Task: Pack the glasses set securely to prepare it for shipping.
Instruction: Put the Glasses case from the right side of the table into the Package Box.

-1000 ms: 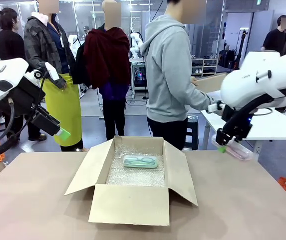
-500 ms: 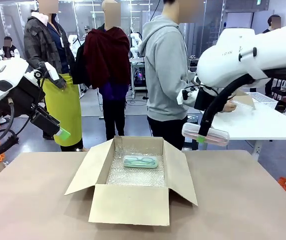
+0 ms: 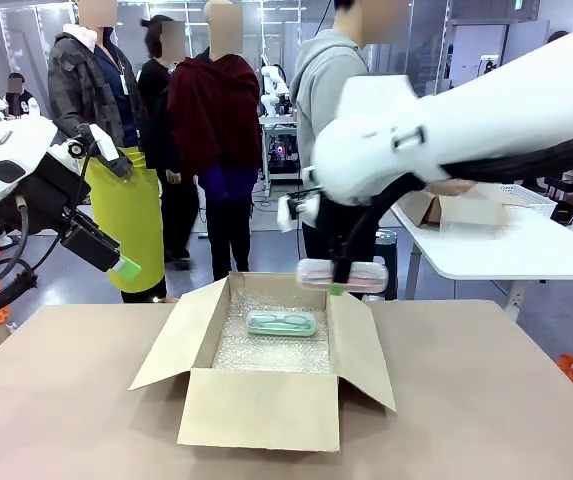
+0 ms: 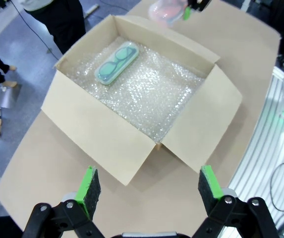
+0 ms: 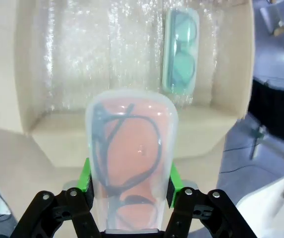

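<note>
Right tool [image 5: 130,179], pink case [image 5: 131,148] over carton [image 3: 261,408] rim

My left end effector [image 4: 147,179] hangs raised, jaws wide apart; my right arm [image 3: 406,135] stretches across the middle, right end effector [image 3: 338,285] clamped tight.

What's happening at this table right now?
The right gripper is shut on the pale pink glasses case, holding it in the air at the far right corner of the open cardboard box. The mint green case lies inside on the bubble wrap. The left gripper hangs open off to the left, holding nothing.
</note>
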